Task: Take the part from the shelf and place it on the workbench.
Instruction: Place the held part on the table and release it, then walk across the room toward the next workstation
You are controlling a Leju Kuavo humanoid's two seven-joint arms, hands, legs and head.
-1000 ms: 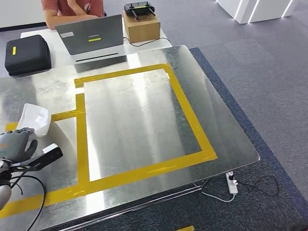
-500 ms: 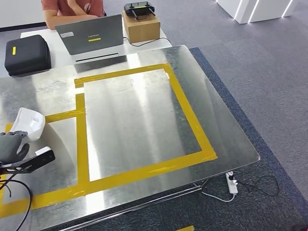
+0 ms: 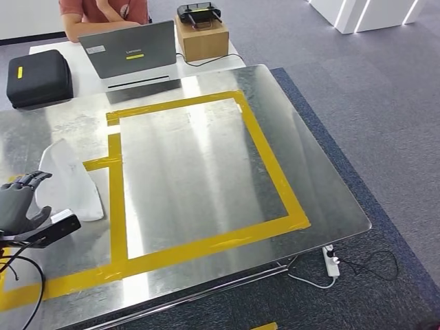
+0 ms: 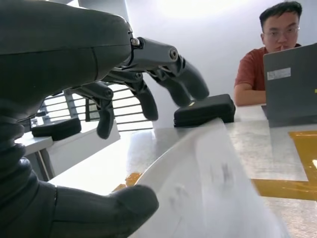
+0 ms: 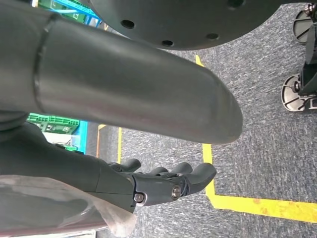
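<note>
The white part (image 3: 70, 182) is tilted up on the metal workbench (image 3: 207, 158) at its left side, across a strip of yellow tape. My left hand (image 3: 18, 203) hovers just left of it with fingers spread, holding nothing. In the left wrist view the part (image 4: 209, 188) is tilted up on the bench between the thumb and the raised fingers (image 4: 149, 69) of my left hand (image 4: 112, 99), and they are apart from it. My right hand (image 5: 157, 181) hangs over the grey floor with fingers stretched out and empty.
Yellow tape (image 3: 269, 165) frames a large square on the bench. Behind the bench, a white table carries a laptop (image 3: 130, 51), a black case (image 3: 38, 77) and a cardboard box (image 3: 202, 38), with a person (image 3: 98, 10) sitting there. A power strip (image 3: 331, 261) lies on the carpet.
The white part was raised in my left hand before; now it is tilted up on the bench. The hand's fingers have spread off it.
</note>
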